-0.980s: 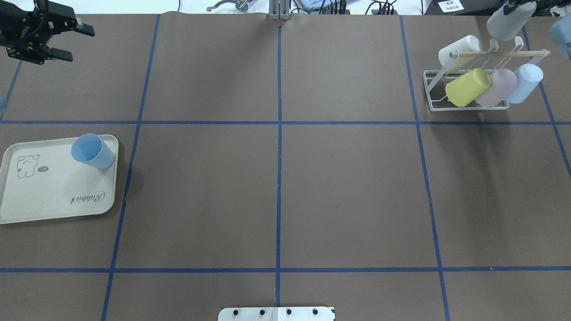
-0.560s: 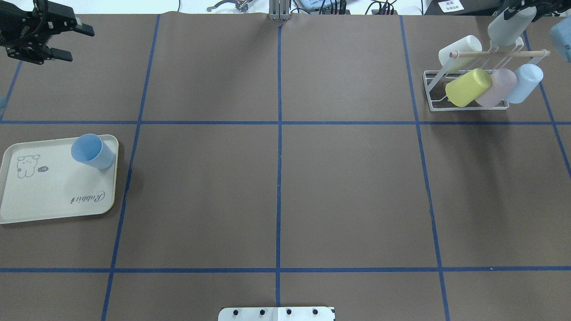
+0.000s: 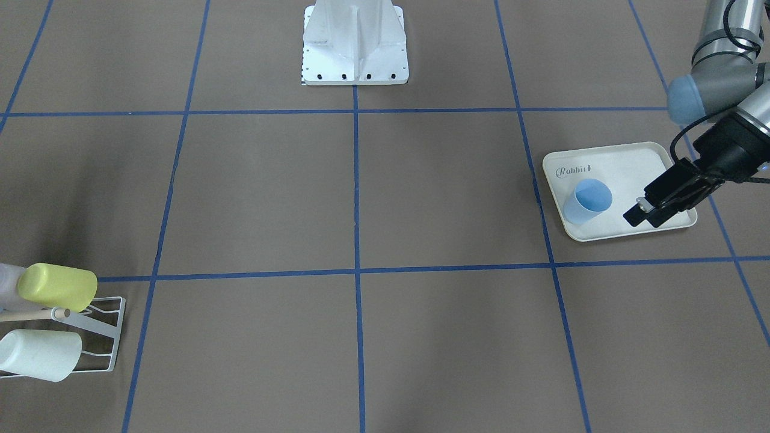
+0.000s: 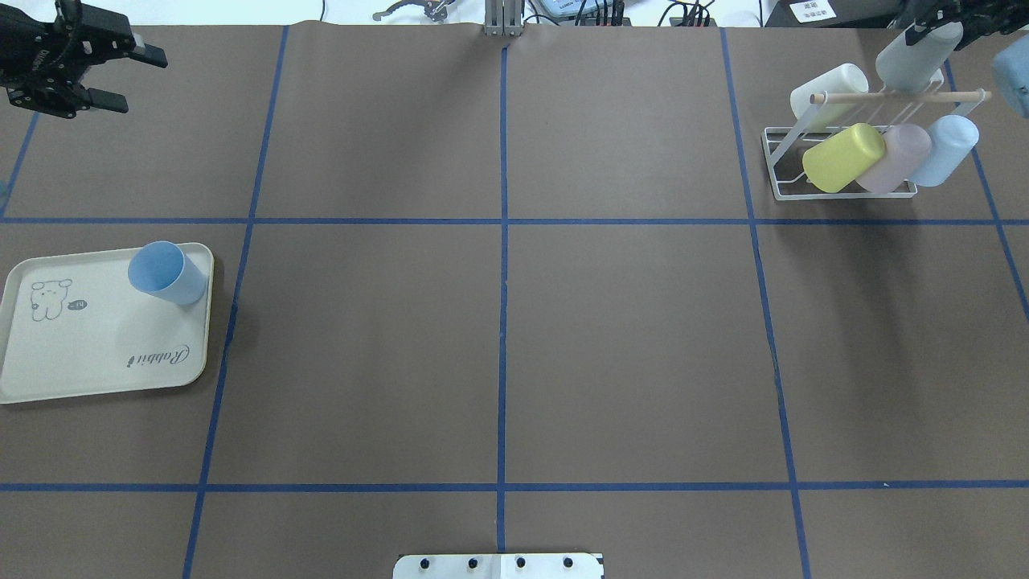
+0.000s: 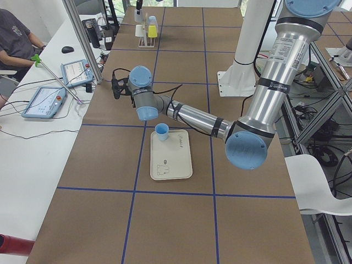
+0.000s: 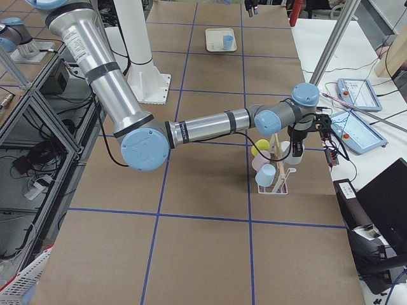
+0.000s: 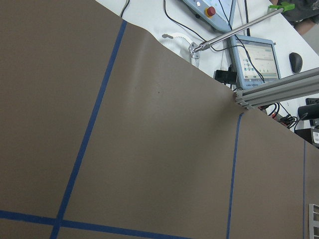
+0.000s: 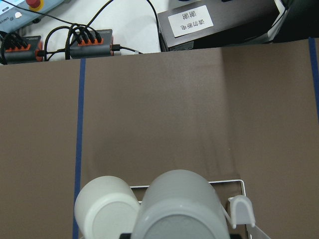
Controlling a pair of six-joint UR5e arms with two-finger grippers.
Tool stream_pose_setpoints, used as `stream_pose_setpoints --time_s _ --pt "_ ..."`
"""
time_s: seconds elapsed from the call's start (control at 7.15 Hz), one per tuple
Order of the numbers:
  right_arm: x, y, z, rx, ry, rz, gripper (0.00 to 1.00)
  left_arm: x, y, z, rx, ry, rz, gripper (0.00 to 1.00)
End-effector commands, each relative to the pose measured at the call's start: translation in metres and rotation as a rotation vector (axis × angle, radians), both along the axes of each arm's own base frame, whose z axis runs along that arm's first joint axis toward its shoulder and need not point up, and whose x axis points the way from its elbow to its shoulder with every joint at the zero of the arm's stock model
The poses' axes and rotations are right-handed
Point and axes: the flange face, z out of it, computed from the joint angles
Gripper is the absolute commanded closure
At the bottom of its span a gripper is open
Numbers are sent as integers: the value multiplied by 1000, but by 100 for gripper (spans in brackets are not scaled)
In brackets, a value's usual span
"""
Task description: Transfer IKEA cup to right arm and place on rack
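Rack (image 4: 852, 98) under grey cup (image 4: 908, 60), clamped in right hand (image 4: 934, 30); left hand (image 4: 137, 79) spread wide, empty; blue cup (image 4: 165, 272) on tray (image 4: 80, 354).

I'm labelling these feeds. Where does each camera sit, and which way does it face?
Front-facing: across the table, facing robot base; left pincer at right.
Overhead: behind the robot, looking forward and down; right pincer holds grey cup at rack.
Exterior left: table's left end; left arm near.
Exterior right: table's right end; right arm near.
Left wrist: table, desk beyond; no pincer.
Right wrist: down onto grey cup.
Shared: front-facing and overhead show blue cup on tray.
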Motion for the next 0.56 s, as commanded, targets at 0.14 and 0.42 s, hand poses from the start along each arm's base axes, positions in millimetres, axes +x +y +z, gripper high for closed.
stream_pose_setpoints --time_s 0.14,0.42 --pt "-12 1 6 -11 1 -18 74 0 1 -1 3 1 -1 0" --pt "-26 1 12 -15 6 -38 47 1 1 1 -3 -1 2 0"
